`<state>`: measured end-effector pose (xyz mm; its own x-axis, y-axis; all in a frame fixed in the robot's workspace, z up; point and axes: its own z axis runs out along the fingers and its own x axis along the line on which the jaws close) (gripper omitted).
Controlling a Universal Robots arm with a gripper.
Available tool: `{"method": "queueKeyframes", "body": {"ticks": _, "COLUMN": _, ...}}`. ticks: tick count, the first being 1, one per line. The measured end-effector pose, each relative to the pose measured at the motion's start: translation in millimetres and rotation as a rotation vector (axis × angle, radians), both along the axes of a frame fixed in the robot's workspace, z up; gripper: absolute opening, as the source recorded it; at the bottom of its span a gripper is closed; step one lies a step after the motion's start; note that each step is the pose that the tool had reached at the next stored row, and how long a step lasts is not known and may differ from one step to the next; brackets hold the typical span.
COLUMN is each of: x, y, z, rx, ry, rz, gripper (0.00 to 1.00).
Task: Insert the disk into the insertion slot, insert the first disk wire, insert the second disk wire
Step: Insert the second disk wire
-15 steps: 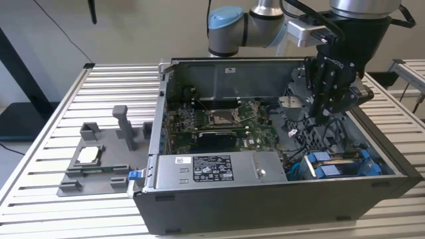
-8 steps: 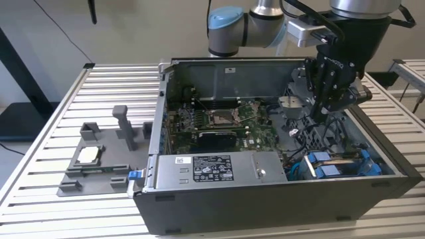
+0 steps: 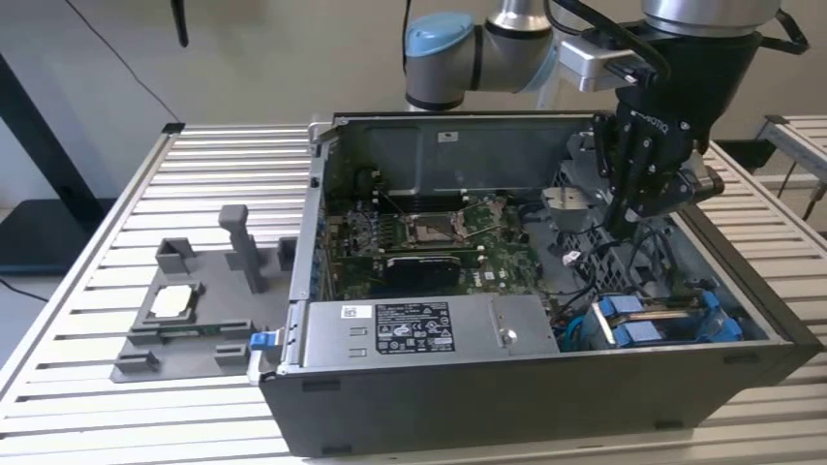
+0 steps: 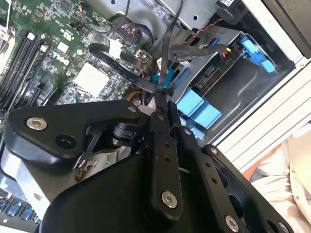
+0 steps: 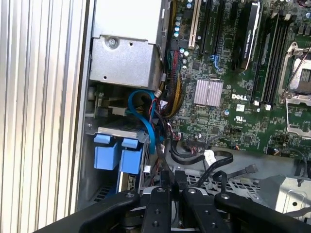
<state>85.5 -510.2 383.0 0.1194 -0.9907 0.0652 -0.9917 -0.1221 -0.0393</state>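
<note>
Exterior view: look at the disk (image 3: 633,320), already seated in the insertion slot (image 3: 704,308) at the computer case's (image 3: 517,407) near corner on the exterior view's right, blue tabs (image 3: 621,305) up, presumably for easy pulling. Now see the gripper (image 3: 623,225) low inside that same side, fingers (image 4: 159,136) pinched practically shut on a thin black wire (image 4: 168,53), seemingly holding it clear of the cable tangle.

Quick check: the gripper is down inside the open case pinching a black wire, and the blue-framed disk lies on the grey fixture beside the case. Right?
One error: the disk is not on the fixture; it sits in the insertion slot inside the case, as the exterior view shows. The gripper pinching the black wire there is right.
</note>
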Motion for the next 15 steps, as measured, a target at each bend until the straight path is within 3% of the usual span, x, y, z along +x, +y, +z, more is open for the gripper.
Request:
{"method": "queueKeyframes", "body": {"ticks": 2, "x": 0.4, "y": 0.0, "z": 0.0, "rx": -0.0003, "ry": 0.0020, "rz": 0.000, "gripper": 0.16}}
{"method": "queueKeyframes", "body": {"ticks": 4, "x": 1.7, "y": -0.6, "z": -0.4, "rx": 0.0000, "ry": 0.0111, "rz": 0.000, "gripper": 0.16}}
{"method": "queueKeyframes", "body": {"ticks": 8, "x": 7.3, "y": -4.6, "z": -1.3, "rx": 0.0000, "ry": 0.0435, "rz": 0.000, "gripper": 0.16}}
{"method": "queueKeyframes", "body": {"ticks": 12, "x": 13.5, "y": -12.2, "z": -2.5, "rx": -0.0001, "ry": 0.0791, "rz": 0.000, "gripper": 0.16}}
{"method": "queueKeyframes", "body": {"ticks": 15, "x": 18.3, "y": -18.5, "z": -3.4, "rx": 0.0003, "ry": 0.1011, "rz": 0.000, "gripper": 0.16}}
